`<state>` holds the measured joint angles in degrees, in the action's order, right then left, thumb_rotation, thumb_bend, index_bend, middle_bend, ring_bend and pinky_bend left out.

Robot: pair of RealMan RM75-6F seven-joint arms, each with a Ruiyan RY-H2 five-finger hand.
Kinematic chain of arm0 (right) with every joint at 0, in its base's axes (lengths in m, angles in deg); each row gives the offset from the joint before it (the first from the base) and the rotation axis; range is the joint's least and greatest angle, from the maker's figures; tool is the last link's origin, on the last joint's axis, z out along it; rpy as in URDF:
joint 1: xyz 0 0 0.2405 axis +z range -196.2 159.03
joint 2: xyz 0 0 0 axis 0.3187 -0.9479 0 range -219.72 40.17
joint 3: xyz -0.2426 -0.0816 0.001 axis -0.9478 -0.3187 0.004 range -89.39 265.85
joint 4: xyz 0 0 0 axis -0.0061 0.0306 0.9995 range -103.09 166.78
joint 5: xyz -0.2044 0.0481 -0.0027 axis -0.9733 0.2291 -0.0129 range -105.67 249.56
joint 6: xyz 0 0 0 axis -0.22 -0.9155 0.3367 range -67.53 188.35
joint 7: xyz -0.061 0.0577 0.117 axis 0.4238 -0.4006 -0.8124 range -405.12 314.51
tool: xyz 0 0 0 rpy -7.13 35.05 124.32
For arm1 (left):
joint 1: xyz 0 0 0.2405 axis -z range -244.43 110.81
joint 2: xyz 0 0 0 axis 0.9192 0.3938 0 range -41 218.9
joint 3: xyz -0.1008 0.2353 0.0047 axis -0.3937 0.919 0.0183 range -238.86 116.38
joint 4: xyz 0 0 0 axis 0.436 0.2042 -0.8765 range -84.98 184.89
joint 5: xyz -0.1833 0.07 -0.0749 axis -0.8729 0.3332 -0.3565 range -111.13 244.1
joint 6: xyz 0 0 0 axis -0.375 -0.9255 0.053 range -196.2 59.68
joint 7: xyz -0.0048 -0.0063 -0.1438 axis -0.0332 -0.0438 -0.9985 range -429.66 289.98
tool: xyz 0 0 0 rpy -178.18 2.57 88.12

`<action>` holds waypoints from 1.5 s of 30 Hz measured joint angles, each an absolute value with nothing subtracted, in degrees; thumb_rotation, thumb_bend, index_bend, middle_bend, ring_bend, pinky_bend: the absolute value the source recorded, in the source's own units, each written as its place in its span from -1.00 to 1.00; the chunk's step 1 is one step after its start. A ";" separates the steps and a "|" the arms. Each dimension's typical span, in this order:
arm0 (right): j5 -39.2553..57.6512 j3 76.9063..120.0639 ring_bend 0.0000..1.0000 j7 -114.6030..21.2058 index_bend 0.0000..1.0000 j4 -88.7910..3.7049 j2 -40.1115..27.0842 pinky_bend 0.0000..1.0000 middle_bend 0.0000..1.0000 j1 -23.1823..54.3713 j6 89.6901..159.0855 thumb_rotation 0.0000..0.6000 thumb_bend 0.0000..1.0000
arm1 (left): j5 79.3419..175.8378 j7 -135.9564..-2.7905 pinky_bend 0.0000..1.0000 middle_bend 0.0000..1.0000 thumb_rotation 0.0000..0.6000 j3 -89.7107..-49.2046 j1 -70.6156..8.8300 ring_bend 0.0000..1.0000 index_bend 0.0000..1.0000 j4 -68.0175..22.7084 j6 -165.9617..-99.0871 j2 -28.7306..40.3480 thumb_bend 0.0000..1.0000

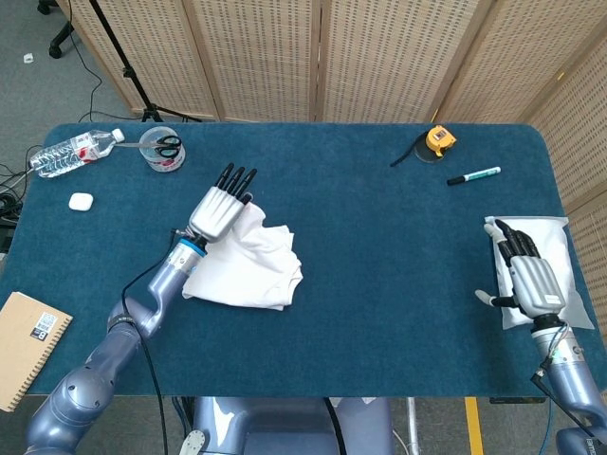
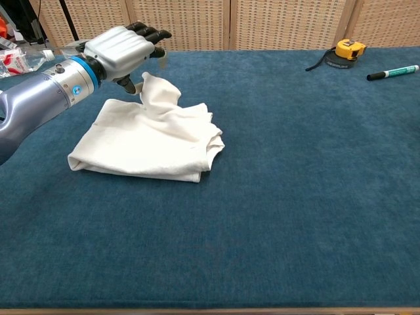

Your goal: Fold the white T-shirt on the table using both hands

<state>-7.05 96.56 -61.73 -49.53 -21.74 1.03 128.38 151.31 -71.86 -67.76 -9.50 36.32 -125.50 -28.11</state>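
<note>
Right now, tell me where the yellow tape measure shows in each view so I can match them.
Head view: yellow tape measure sits upper right, near the table's far edge.
Chest view: it sits at the top right, near the far edge.
Shared landmark: the green marker lies just right of it in both.

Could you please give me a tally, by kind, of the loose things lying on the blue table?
T-shirt: 1
Water bottle: 1
Scissors: 1
Clear cup: 1
White case: 1
Notebook: 1
Tape measure: 1
Marker: 1
Plastic bag: 1
Total: 9
</note>
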 measured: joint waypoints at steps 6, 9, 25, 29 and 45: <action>-7.38 96.60 -1.00 -62.20 -1.00 -49.79 -22.03 -1.00 -1.00 0.91 128.78 1.00 -0.73 | 145.40 -65.38 -1.00 -1.00 1.00 -73.60 -8.35 -1.00 -1.00 36.68 -125.42 -29.15 -0.27; -7.51 96.58 -1.00 -62.22 -1.00 -50.00 -22.14 -1.00 -1.00 0.83 128.98 1.00 -0.74 | 144.43 -65.46 -1.00 -1.00 1.00 -74.55 -8.25 -1.00 -1.00 34.64 -125.52 -28.46 -0.27; -7.32 96.64 -1.00 -62.26 -1.00 -50.21 -22.36 -1.00 -1.00 0.77 128.96 1.00 -0.72 | 147.18 -67.62 -1.00 -1.00 1.00 -70.46 -12.62 -1.00 -1.00 12.33 -126.23 -18.23 -0.28; -7.01 96.72 -1.00 -62.44 -1.00 -49.79 -22.24 -1.00 -1.00 0.90 128.50 1.00 -0.72 | 146.86 -65.92 -1.00 -1.00 1.00 -70.47 -12.23 -1.00 -1.00 12.47 -124.38 -19.01 -0.28; -5.54 97.23 -1.00 -63.43 -1.00 -48.28 -21.95 -1.00 -1.00 1.20 127.13 1.00 -0.72 | 145.67 -67.97 -1.00 -1.00 1.00 -72.12 -4.87 -1.00 -1.00 29.86 -116.80 -30.77 -0.29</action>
